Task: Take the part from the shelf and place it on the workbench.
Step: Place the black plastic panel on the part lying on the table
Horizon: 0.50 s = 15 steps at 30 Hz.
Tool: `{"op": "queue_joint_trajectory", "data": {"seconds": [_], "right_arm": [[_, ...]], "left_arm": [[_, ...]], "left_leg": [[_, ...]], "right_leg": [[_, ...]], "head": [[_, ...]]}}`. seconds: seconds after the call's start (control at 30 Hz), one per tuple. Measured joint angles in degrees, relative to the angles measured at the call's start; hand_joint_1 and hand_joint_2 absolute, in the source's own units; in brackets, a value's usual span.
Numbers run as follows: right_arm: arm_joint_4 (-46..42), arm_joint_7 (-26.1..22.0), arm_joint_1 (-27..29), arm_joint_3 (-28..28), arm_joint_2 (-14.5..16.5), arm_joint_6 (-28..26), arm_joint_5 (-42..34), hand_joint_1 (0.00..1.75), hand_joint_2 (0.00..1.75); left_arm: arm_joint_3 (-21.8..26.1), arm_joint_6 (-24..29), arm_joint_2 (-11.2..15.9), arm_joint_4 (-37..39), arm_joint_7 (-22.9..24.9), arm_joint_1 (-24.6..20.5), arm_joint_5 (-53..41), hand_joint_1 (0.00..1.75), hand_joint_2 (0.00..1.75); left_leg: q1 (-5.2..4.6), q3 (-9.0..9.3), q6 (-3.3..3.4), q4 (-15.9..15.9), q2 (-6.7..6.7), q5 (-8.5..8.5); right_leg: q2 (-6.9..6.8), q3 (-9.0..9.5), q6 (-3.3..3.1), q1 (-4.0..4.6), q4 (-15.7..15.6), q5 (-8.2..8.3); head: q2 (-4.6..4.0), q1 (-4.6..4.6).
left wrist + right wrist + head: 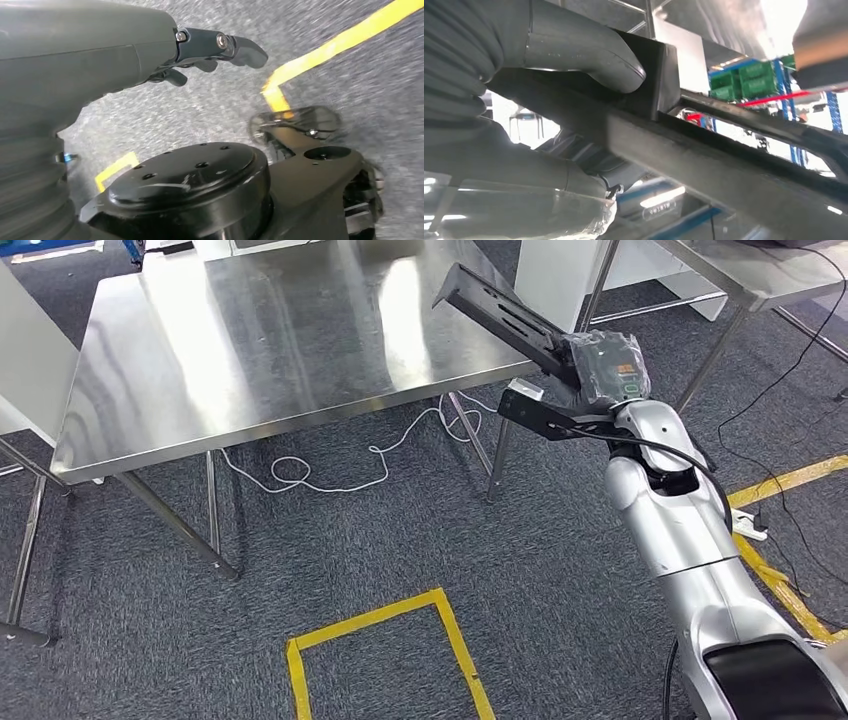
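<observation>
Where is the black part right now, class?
In the head view, the black part is on the right side, gripped by the right hand and raised above the near right corner of the steel workbench, not yet set down.

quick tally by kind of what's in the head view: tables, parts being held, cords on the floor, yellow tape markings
steel tables: 2, the big one and one at the top right
black part held by the right hand: 1
white cord on the floor: 1
black cable on the floor: 1
yellow tape markings: 2, a box outline and a line
total: 7
</observation>
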Motion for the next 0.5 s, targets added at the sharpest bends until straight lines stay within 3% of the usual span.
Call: {"op": "queue_joint_trajectory", "data": {"seconds": [0.07,0.1,0.13,0.2,0.27,0.4,0.47,0.5], "right_arm": [[-0.4,0.1,0.7,0.1,-0.1,0.0,0.0,1.75,1.75],[-0.6,0.1,1.2,0.2,-0.2,0.0,0.0,1.75,1.75],[-0.8,0.1,1.6,0.2,-0.2,0.0,0.0,1.75,1.75],[-1.3,0.2,2.0,0.3,-0.2,0.0,-0.1,1.75,1.75],[-1.7,0.3,1.9,0.3,-0.2,-0.1,-0.1,1.75,1.75],[-1.9,0.4,2.1,-0.1,-0.2,-0.5,-0.1,1.75,1.75],[-2.0,0.2,2.1,-0.4,-0.2,-1.0,-0.3,1.75,1.75],[-1.9,0.0,2.1,-0.5,-0.2,-1.4,-0.4,1.75,1.75]], "left_arm": [[0.0,-0.2,0.0,0.0,-0.2,-0.4,0.0,0.00,1.75],[0.0,-0.3,0.0,0.0,-0.2,-0.7,0.0,0.00,1.75],[0.0,-0.3,0.0,0.0,-0.2,-0.8,0.0,0.00,1.75],[0.1,0.0,0.0,0.0,0.0,-0.8,0.0,0.00,1.75],[0.1,0.3,0.1,0.0,0.2,-0.6,0.0,0.00,1.75],[0.2,0.6,0.1,0.0,0.2,-0.5,0.0,0.00,1.75],[0.3,0.7,-0.1,0.0,0.2,-0.5,0.0,0.00,1.75],[0.3,0.7,-0.2,0.0,0.2,-0.5,0.0,0.00,1.75]], "left_leg": [[0.21,-4.44,-0.45,7.4,0.05,-2.10],[0.23,-5.65,-0.47,8.9,0.08,-1.57],[0.24,-5.78,-0.35,8.1,0.09,0.22],[0.15,-3.68,0.46,1.4,0.11,5.85],[-0.19,-1.61,1.61,-4.4,0.16,8.96],[-0.44,-0.06,3.08,-7.9,0.41,8.23],[-0.08,1.13,3.37,-9.1,0.46,8.40],[0.05,1.59,3.44,-9.4,0.44,8.37]], "right_leg": [[0.00,0.57,-0.30,0.06,0.0,-0.53],[0.01,0.98,-0.34,0.12,0.0,-0.84],[0.06,1.48,-0.32,0.19,0.0,-1.15],[0.22,2.50,-0.24,0.34,-0.1,-1.78],[0.33,3.04,0.02,0.56,-0.3,-2.16],[0.19,2.70,0.90,0.88,-0.4,-2.38],[-0.01,1.13,0.91,1.07,2.8,-3.57],[-0.08,-0.68,0.75,0.99,6.2,-4.72]], "head": [[0.00,-0.04],[0.00,-0.04],[0.00,-0.05],[0.00,-0.03],[0.00,0.09],[0.00,-0.08],[0.00,0.04],[0.00,0.14]]}}
